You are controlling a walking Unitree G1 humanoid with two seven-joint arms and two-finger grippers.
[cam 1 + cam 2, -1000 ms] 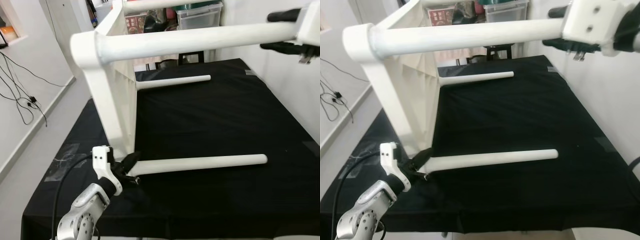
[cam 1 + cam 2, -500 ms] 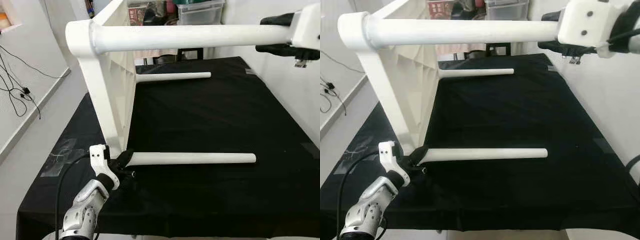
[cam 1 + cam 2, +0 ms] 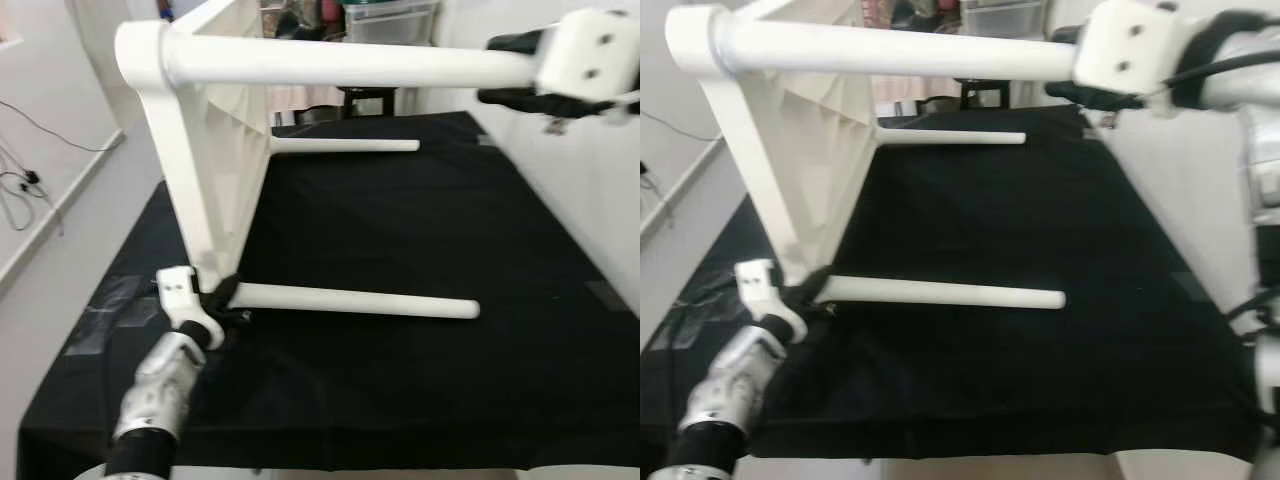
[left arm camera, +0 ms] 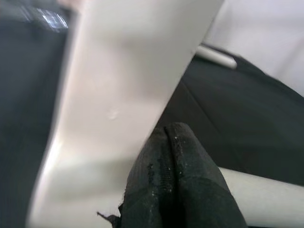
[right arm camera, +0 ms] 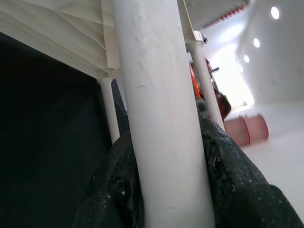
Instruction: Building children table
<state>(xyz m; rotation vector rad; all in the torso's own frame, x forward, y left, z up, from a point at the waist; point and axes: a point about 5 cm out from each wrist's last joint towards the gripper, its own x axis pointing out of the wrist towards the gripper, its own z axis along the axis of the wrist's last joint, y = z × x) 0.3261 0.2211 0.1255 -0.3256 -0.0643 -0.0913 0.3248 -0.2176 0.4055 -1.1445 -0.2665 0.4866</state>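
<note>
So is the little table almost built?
Nearly, it looks like. The white table lies on its side on the black cloth, with legs sticking out of its corners. The right hand grips the near top leg; the left hand, fingers together, sits at the base of the near bottom leg. Left: checking the legs, then standing it up.

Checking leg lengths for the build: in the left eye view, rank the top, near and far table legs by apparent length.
1. Top leg, longest, but nearest the camera.
2. Near leg.
3. Far leg, shortest-looking, but farthest away.
True lengths are unsure.
</note>
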